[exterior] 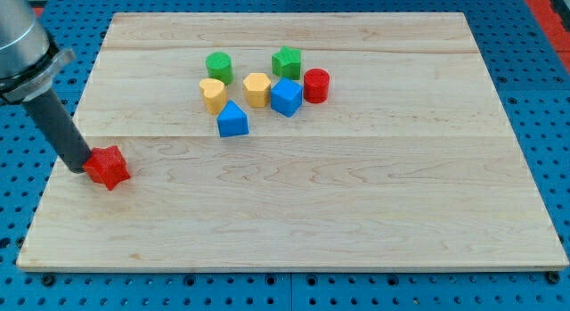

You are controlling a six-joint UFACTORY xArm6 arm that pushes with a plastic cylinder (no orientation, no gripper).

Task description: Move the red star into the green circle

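Red star (109, 166) sits near the table's (356, 213) left edge, well apart from the green circle (218, 66), which lies up and to the star's right. My tip (81, 166) touches the star's left side, rod pointing straight down. Judged placement: behind the star so a push drives it toward the circle. Yellow heart (212, 94) and blue block (232, 120) stand near that path. No pincer fitted; state not applicable.

Rod upright, my tip (82, 166) low at view's left edge.
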